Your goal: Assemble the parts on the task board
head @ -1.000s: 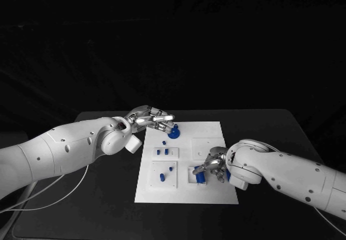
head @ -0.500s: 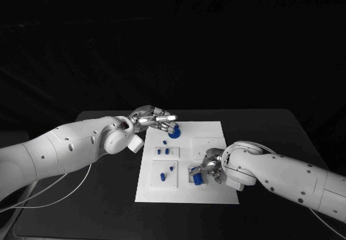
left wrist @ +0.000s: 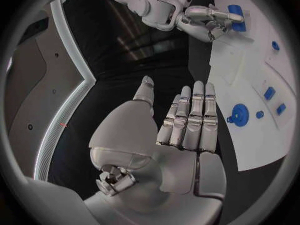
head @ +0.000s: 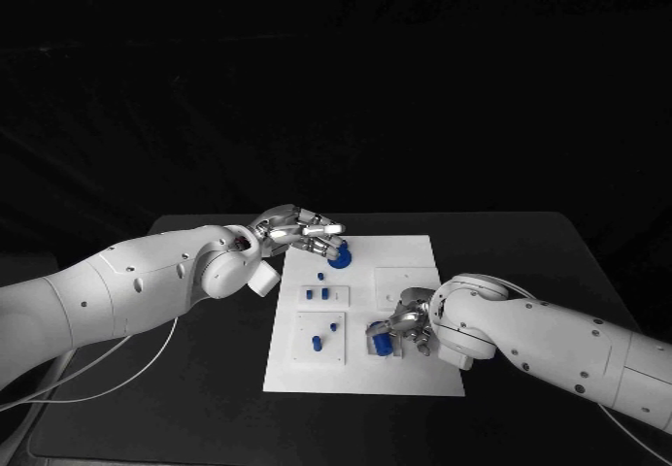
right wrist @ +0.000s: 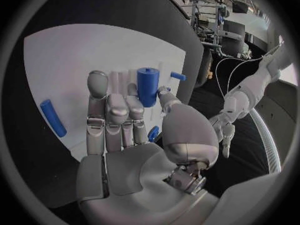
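The white task board (head: 401,258) lies in the middle of the black table. My left hand (head: 297,231) hovers flat over the board's far left corner, fingers straight and together, holding nothing; in the left wrist view the left hand (left wrist: 181,122) is beside a round blue part (left wrist: 240,115). That round blue part (head: 338,259) sits just right of its fingertips. My right hand (head: 408,328) is over the board's near middle and pinches a blue cylinder (right wrist: 147,85) between thumb and fingers, also seen as the blue cylinder (head: 381,343) upright near a recess.
Small blue pegs (head: 319,291) stand in the board's left column, and a longer blue peg (head: 317,342) lies nearer the front. A blue peg (right wrist: 53,118) lies on the board (right wrist: 62,60) beside my right hand. Black table surrounds the board.
My right hand has shifted slightly left over the board's near middle with the blue cylinder in it. The left hand has barely moved.
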Available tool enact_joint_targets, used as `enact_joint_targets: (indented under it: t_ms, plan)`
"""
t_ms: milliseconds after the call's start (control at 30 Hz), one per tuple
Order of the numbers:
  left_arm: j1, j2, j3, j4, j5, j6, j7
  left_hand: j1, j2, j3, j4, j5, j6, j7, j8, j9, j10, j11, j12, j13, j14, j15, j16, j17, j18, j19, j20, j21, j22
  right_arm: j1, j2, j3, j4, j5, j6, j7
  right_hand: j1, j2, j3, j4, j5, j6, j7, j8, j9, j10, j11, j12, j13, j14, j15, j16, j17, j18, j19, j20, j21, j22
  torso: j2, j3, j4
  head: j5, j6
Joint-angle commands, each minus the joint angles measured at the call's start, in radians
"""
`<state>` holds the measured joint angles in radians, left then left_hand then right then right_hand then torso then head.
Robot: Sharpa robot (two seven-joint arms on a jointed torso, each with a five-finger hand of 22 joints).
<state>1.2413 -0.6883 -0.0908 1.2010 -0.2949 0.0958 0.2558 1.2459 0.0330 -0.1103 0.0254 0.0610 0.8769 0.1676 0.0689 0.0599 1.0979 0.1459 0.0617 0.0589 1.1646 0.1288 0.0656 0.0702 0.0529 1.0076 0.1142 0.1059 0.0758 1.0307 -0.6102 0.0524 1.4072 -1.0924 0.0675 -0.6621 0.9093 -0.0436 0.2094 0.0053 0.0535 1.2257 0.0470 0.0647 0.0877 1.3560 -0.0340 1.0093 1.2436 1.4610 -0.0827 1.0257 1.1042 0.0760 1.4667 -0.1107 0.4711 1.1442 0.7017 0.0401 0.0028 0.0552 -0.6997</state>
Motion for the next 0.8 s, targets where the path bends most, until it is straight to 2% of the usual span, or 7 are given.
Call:
enact_joint_targets:
  t_ms: [33, 100, 167, 267, 567, 600, 800]
  plan:
    - [0.001, 0.001, 0.001, 0.001, 0.006, 0.019, 0.003, -0.001, 0.005, 0.002, 0.005, -0.002, 0.001, 0.002, -0.005, -0.001, -0.009, 0.0, -0.003, 0.001, -0.007, -0.001, -0.003, 0.0, -0.001, -0.001, 0.003, -0.006, -0.001, -0.001, 0.001, -0.001, -0.003, -0.019, 0.011, -0.006, -0.006, 0.006, -0.064, 0.005, -0.006, -0.011, 0.0, -0.001, -0.001, -0.005, -0.001, -0.007, -0.001, -0.002, -0.007, -0.008, 0.0, -0.011, 0.039, -0.004, -0.008, -0.002, 0.0, 0.0002, -0.0013, 0.001, 0.0]
    - [0.001, 0.001, 0.001, 0.001, 0.006, 0.02, 0.002, -0.001, 0.005, 0.002, 0.005, -0.002, 0.001, 0.002, -0.005, -0.001, -0.009, 0.0, -0.003, 0.001, -0.007, -0.001, -0.003, 0.0, -0.001, -0.001, 0.003, -0.006, -0.001, -0.001, 0.002, -0.001, -0.004, -0.021, 0.013, -0.005, 0.01, 0.014, -0.134, 0.002, -0.006, -0.019, 0.003, 0.002, -0.001, -0.006, -0.002, -0.01, -0.001, -0.002, -0.005, -0.01, 0.001, -0.01, 0.039, -0.003, -0.009, -0.002, 0.0, 0.0005, -0.0012, 0.002, -0.001]
    - [0.001, 0.001, 0.001, 0.001, 0.006, 0.021, 0.001, -0.001, 0.005, 0.002, 0.005, -0.002, 0.001, 0.002, -0.005, -0.001, -0.009, 0.0, -0.003, 0.001, -0.007, -0.001, -0.003, 0.0, -0.001, -0.001, 0.003, -0.006, -0.001, -0.002, 0.003, -0.001, -0.004, -0.024, 0.015, -0.005, 0.064, 0.077, -0.315, 0.0, -0.006, -0.034, 0.005, 0.005, 0.001, -0.009, 0.003, -0.013, -0.001, -0.002, -0.004, -0.015, 0.003, -0.007, 0.039, -0.001, -0.013, -0.002, 0.0, 0.0011, -0.0007, 0.002, -0.001]
    - [0.001, 0.001, 0.001, 0.001, 0.006, 0.024, -0.001, 0.001, 0.004, 0.002, 0.007, -0.002, 0.001, 0.002, -0.005, -0.001, -0.01, 0.0, -0.003, 0.001, -0.008, -0.001, -0.003, 0.0, 0.0, -0.001, 0.003, -0.006, -0.001, -0.002, 0.004, -0.001, -0.004, -0.026, 0.015, -0.003, 0.065, 0.088, -0.371, -0.003, -0.006, -0.038, 0.007, -0.001, 0.001, -0.01, 0.003, -0.018, -0.003, -0.001, -0.005, -0.02, 0.004, -0.007, 0.039, -0.002, -0.017, -0.002, 0.0, 0.0013, -0.0008, 0.002, -0.001]
    - [0.001, 0.001, 0.001, -0.001, 0.004, 0.032, -0.007, 0.002, 0.002, 0.002, 0.009, -0.003, -0.001, 0.002, -0.005, -0.001, -0.012, 0.0, -0.003, 0.001, -0.011, 0.0, -0.003, 0.0, 0.0, -0.002, 0.004, -0.007, -0.001, -0.004, -0.001, -0.001, 0.004, -0.028, 0.009, 0.001, 0.067, 0.096, -0.417, -0.003, -0.006, -0.044, 0.008, 0.0, 0.001, -0.011, 0.003, -0.02, -0.004, -0.001, -0.004, -0.023, 0.005, -0.006, 0.04, -0.001, -0.021, -0.003, 0.0, 0.0015, -0.0008, 0.002, -0.002]
    - [0.001, 0.0, 0.001, -0.001, 0.004, 0.033, -0.007, 0.002, 0.002, 0.002, 0.009, -0.003, -0.001, 0.002, -0.005, -0.001, -0.012, 0.0, -0.003, 0.001, -0.011, 0.0, -0.003, 0.0, 0.0, -0.002, 0.004, -0.007, -0.001, -0.004, -0.003, -0.001, 0.006, -0.028, 0.007, 0.003, 0.074, 0.108, -0.441, -0.006, -0.006, -0.044, 0.008, 0.0, 0.002, -0.01, 0.003, -0.02, -0.003, 0.0, -0.004, -0.024, 0.008, -0.006, 0.04, -0.001, -0.02, -0.002, 0.0, 0.0016, -0.0007, 0.002, -0.002]
    - [0.001, 0.0, 0.001, -0.002, 0.003, 0.035, -0.009, 0.002, 0.002, 0.002, 0.009, -0.003, 0.0, 0.002, -0.005, -0.001, -0.012, 0.0, -0.003, 0.001, -0.011, 0.0, -0.003, 0.0, 0.0, -0.002, 0.004, -0.007, -0.001, -0.007, -0.023, -0.001, 0.031, -0.029, -0.006, 0.023, 0.079, 0.113, -0.438, -0.009, -0.006, -0.041, 0.007, 0.0, 0.003, -0.009, 0.003, -0.02, -0.003, 0.0, -0.005, -0.025, 0.009, -0.006, 0.04, -0.002, -0.021, -0.002, 0.0, 0.0016, -0.0008, 0.002, -0.001]
